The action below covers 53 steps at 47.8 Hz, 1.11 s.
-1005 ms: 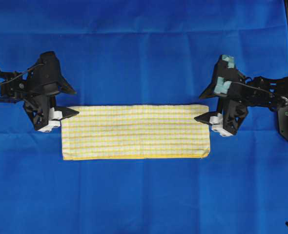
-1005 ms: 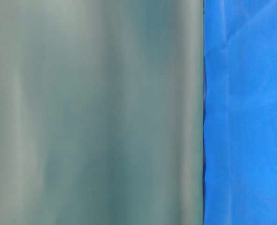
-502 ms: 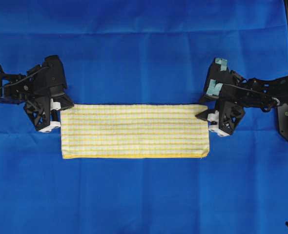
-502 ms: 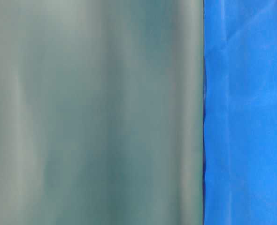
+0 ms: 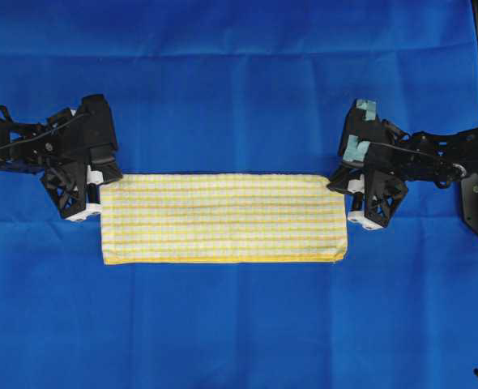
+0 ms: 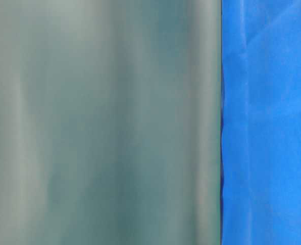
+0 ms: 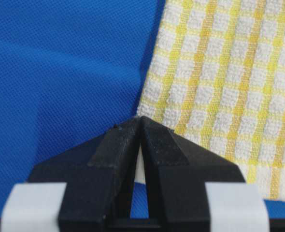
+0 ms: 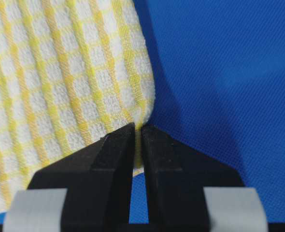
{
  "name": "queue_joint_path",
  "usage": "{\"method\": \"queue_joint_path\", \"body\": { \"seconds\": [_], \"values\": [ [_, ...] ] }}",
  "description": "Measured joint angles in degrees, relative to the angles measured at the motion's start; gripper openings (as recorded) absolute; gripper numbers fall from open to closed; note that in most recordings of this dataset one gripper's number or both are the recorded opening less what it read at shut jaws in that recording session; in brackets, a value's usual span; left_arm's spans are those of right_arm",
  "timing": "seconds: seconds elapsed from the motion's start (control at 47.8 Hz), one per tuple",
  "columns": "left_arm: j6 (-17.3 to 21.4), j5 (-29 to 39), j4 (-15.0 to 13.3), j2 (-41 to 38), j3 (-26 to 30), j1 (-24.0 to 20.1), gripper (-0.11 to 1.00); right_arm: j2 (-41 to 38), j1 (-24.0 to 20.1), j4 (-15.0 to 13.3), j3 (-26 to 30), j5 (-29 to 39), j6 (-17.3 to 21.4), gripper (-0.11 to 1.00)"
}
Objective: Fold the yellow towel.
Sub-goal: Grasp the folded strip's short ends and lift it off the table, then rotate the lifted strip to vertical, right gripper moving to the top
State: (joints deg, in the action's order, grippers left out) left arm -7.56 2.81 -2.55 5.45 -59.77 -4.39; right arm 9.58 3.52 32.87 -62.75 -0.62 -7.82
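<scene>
Two end effectors are on the towel (image 5: pixel 223 219), one at each short end. The towel lies flat on the blue cloth (image 5: pixel 239 324) covering the bench, as a long narrow strip across the middle of the overhead view. Its near long edge looks layered, with a yellow hem along it, so I judge at least one lengthwise fold is already in; can't count the layers.

The left end effector (image 7: pixel 140 126) is pressed together on the far-left corner: wrist view shows the black tips meeting with a sliver of white cloth between them. The right end effector (image 8: pixel 138 129) is likewise pinching the far-right corner, with the yellow-checked edge running into the closed tips. In the overhead view the left end effector (image 5: pixel 100 183) and right end effector (image 5: pixel 346 188) both sit at the far long edge, touching the corners.

The towel is not lifted yet; both corners are flat on the cloth. Progress guess: mid-task, grasp done for the next fold. Left to do: probably raise the far edge, bring it over toward the near edge, release, maybe fold the ends together after.

The table-level view is useless: a blurred grey-green surface plus a strip of blue cloth.
</scene>
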Motion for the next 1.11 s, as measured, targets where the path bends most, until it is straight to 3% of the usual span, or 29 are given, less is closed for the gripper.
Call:
{"method": "queue_joint_path", "body": {
  "seconds": [0.46, 0.753, 1.109],
  "values": [
    [0.0, 13.4, 0.1, 10.5, 6.9, 0.3, 0.02, 15.2, 1.1, -0.6, 0.0, 2.5, -0.3, 0.04],
    [-0.2, 14.4, 0.0, 17.1, 7.6, 1.0, 0.02, 22.8, 1.1, -3.2, 0.7, 4.8, -0.3, 0.04],
    [0.0, 14.4, 0.1, 23.5, 7.6, 1.1, 0.02, 23.6, 1.2, -3.6, 1.2, 4.1, -0.3, 0.04]
  ]
}}
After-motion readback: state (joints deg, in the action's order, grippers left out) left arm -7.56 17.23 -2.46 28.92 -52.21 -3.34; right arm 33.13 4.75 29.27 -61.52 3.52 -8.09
